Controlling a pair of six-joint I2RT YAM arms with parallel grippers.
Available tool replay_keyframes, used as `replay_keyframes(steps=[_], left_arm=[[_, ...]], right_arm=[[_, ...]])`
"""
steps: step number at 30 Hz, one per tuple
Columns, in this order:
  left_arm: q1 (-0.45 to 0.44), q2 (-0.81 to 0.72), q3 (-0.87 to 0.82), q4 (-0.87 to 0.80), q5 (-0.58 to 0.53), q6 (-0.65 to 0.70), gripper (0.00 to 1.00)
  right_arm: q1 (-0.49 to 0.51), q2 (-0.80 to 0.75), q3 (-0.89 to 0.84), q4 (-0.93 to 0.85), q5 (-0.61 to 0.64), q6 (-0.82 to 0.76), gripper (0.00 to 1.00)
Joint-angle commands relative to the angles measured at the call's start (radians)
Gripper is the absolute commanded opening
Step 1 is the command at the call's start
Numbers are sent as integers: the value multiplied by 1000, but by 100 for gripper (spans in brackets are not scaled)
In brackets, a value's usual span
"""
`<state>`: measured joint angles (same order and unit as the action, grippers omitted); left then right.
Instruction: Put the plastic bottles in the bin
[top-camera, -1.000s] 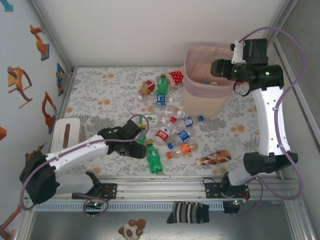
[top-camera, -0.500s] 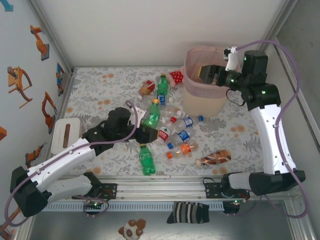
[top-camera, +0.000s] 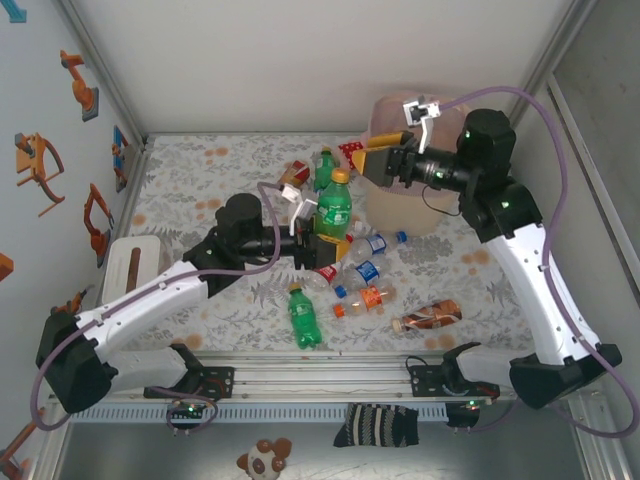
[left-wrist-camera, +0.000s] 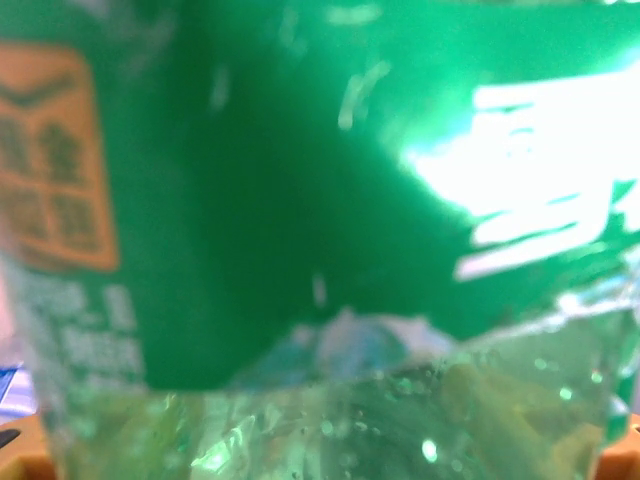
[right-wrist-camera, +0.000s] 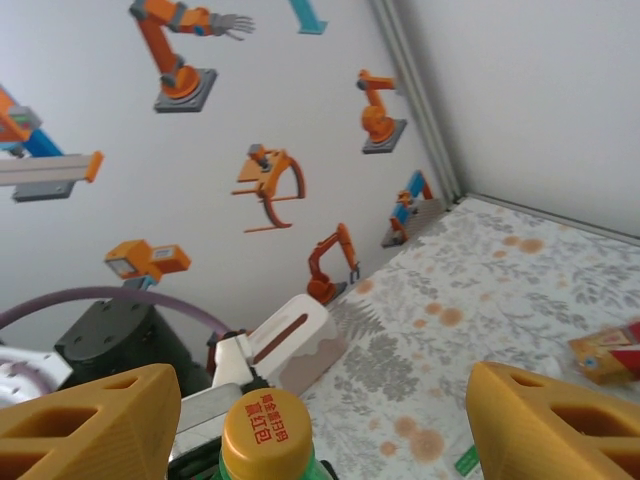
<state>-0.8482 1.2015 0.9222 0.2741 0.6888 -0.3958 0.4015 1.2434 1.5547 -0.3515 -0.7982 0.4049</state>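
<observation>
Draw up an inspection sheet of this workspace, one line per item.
Surface: floral table, bottles scattered mid-table.
Job's things: green bottle held upright; other bottles lying on the table; bin far right.
Clutter: red dotted item beside the bin; white box at left.
Hands: left hand shut on the green bottle; right hand open near its cap.
Cables: purple cable looping over the right arm.
Surroundings: robot stickers on the wall; sock at the near edge.
</observation>
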Motion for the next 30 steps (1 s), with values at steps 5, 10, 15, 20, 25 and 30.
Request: replay_keyframes(steps=[5, 10, 15, 20, 25, 30], left_arm=[[1, 44, 70, 145, 113, -32, 51], [1, 67, 86, 149, 118, -30, 51], [1, 79, 101, 153, 121, -31, 51], [1, 79, 100, 156, 117, -34, 51], [1, 77, 100, 153, 109, -33, 51], [3, 70, 98, 148, 88, -30, 57]], right_arm=[[55, 22, -12, 44, -36, 6, 73], [79, 24, -15, 48, -39, -2, 68], [100, 25, -16, 24, -38, -32, 59], [106, 22, -12, 16, -27, -33, 41], [108, 16, -6, 11, -23, -34, 31], [110, 11, 7, -5, -4, -40, 28]])
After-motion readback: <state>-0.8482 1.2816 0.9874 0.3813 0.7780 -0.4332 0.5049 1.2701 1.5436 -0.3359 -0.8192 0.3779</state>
